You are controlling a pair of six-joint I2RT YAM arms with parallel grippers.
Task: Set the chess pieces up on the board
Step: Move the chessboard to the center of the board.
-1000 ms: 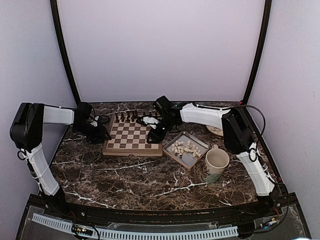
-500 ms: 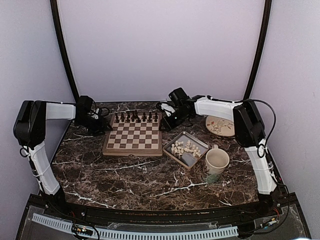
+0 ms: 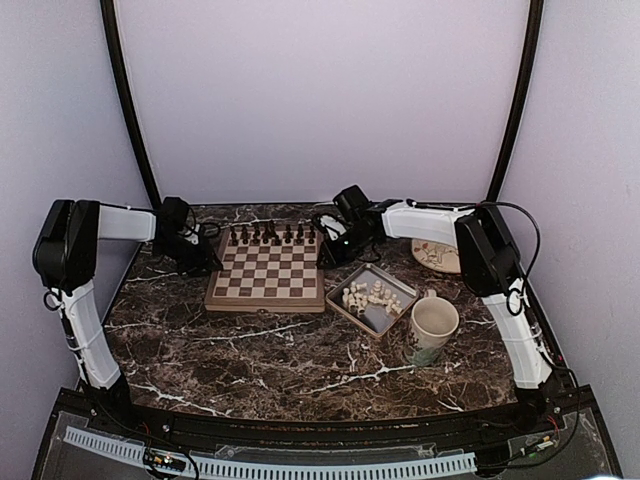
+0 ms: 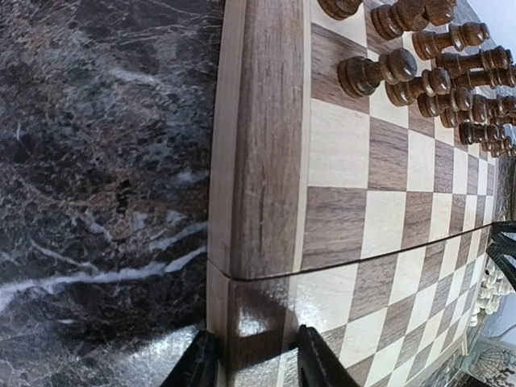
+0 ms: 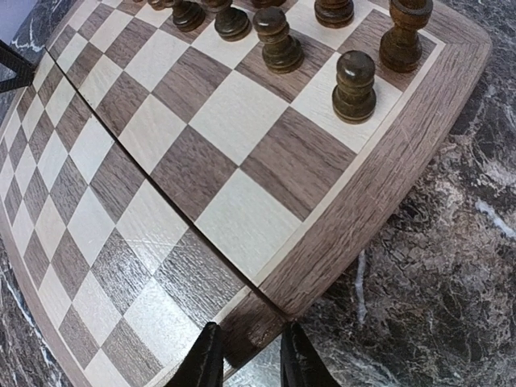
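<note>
Your left hand (image 4: 256, 361) and right hand (image 5: 248, 356) straddle opposite side rims of the board (image 3: 266, 282), each at the fold seam that runs across its middle. On both hands the fingers are drawn in close on either side of the rim. You cannot tell from the wrist views whether they press the wood or only flank it.

The light chess pieces (image 3: 370, 294) all lie heaped in the grey tray (image 3: 388, 320), just beside the board's right near corner. Only the dark ones stand on squares so far, and the near rows are bare.

The hazard, as it looks from here, is the seam. An uneven tug or lift from the two sides could make the board hinge there, or skew it on the table (image 3: 260, 360). That would likely topple the dark chessmen (image 3: 270, 235) ranked along the far rows, the outermost of which stand close to each rim.

A shove to the right would carry the board into the tray. The mug (image 3: 432, 328) stands just beyond the tray, and a patterned plate (image 3: 442, 262) lies partly under your right arm, so that arm has little room to swing.
</note>
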